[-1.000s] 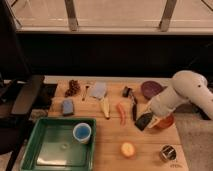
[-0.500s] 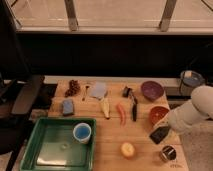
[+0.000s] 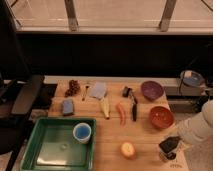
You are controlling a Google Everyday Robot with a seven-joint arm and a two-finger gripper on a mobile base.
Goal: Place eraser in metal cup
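Observation:
My gripper [image 3: 169, 145] hangs at the front right corner of the wooden table [image 3: 107, 140], on the end of the white arm [image 3: 199, 127] that comes in from the right. It is shut on a small dark block, the eraser [image 3: 170, 143], held tilted at its tip. Directly under it stands the metal cup [image 3: 166, 156], small and shiny. The gripper and eraser cover the cup's mouth, so the cup's inside is hidden. I cannot tell whether the eraser touches the rim.
An orange bowl [image 3: 161, 117] sits just behind the gripper and a purple bowl [image 3: 151, 90] farther back. A green tray [image 3: 50, 150] holds a blue cup [image 3: 82, 132] at front left. An orange fruit [image 3: 127, 149], a banana, a red pepper and small black items lie mid-table.
The arm has swung from beside the orange bowl toward the front right, carrying the dark block to just above the metal cup. Nothing else on the table has moved.

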